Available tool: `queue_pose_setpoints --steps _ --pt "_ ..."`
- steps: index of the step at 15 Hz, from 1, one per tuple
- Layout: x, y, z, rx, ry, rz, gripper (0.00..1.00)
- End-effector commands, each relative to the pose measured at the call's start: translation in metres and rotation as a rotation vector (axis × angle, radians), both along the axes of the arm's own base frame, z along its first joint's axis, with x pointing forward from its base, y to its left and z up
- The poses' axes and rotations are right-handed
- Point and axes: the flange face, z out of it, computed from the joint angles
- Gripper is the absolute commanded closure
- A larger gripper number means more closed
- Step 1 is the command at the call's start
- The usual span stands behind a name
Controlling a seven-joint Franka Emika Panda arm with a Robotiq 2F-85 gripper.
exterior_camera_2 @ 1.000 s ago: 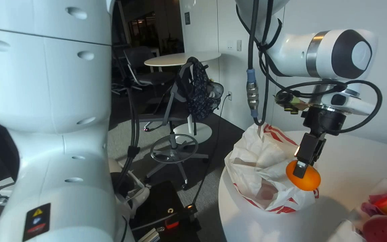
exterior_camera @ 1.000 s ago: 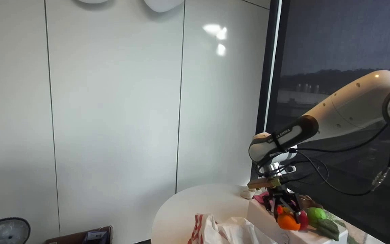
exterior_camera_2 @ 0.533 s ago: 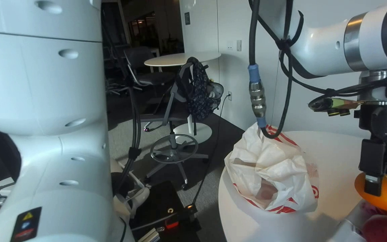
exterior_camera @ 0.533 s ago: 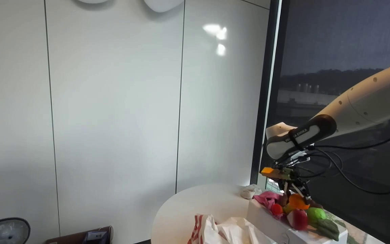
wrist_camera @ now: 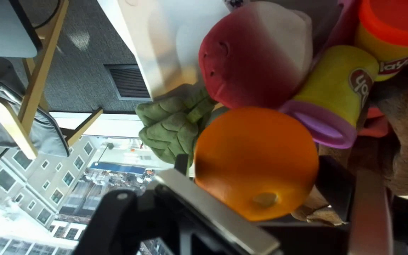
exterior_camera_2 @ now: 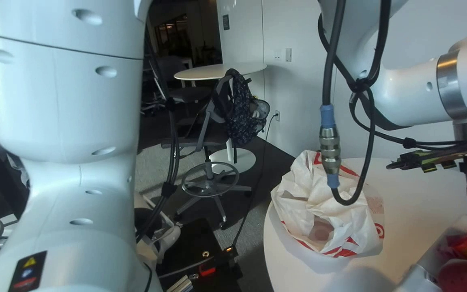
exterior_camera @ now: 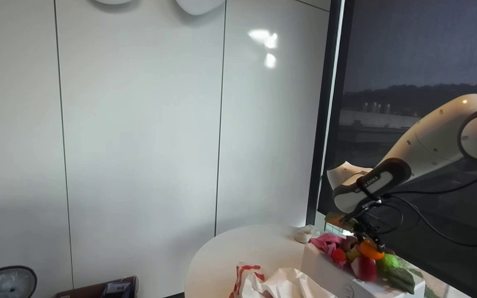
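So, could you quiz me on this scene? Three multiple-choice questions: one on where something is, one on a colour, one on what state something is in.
1. Where is the round orange object?
A) On the floor
B) Between the jaws
C) Inside the backpack

2. What colour is the lid of the yellow tub nearest it?
A) Blue
B) Black
C) Purple

3. What state is the white bag in?
A) Crumpled
B) Neatly folded
C) Rolled up

1: B, as the wrist view shows the jaws on either side of it, though not clearly whether they grip it.
2: C, as its purple shows plainly in the wrist view.
3: A, as both exterior views show it creased and bunched up.
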Motion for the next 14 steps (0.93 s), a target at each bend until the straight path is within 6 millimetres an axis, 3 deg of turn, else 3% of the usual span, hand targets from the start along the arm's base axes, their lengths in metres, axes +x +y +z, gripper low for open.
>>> queue_pose_setpoints --steps 1,3,7,11,14 --pt "0.008 0.003 -0.009 -0.024 -0.050 -0.013 0.00" --pt "0.009 0.008 -0.009 -0.025 -0.069 -0.007 0.00" --pt "0.014 0.038 0.017 0.014 -0.166 0.068 0.00" --pt "0.019 0.092 0.040 0.154 -0.259 0.187 0.00" --pt "0.016 0.144 0.036 0.294 -0.262 0.268 0.00"
